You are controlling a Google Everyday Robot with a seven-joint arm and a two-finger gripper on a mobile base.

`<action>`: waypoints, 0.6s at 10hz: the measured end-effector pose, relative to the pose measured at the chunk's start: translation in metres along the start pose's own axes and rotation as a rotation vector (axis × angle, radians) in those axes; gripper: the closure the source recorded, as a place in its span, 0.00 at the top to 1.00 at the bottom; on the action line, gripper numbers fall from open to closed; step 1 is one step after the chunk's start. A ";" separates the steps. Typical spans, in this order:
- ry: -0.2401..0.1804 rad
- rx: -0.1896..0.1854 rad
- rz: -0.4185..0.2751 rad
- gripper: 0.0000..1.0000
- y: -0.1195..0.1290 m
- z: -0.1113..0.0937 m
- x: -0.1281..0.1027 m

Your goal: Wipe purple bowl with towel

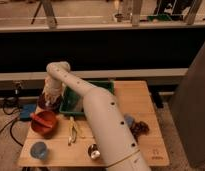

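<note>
The purple bowl point(43, 105) sits at the table's left edge, behind the orange-red bowl point(44, 123); only its dark rim shows. My gripper point(49, 96) is at the end of the white arm point(96, 115), directly over the purple bowl and down at it. A pale patch at the gripper may be the towel point(51, 91), but I cannot tell it apart from the wrist. Most of the bowl is hidden by the gripper.
A green tray point(76, 102) lies right of the purple bowl. A light-blue cup point(39, 150) stands at the front left. A yellow item point(73, 131), a metal can point(93, 151) and a dark brown object point(141, 128) lie on the wooden table point(141, 100).
</note>
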 end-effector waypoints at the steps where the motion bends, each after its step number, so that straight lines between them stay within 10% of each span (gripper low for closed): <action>1: -0.001 -0.004 0.007 0.00 0.002 0.001 0.002; 6: 0.009 -0.020 0.057 0.00 0.012 -0.003 0.022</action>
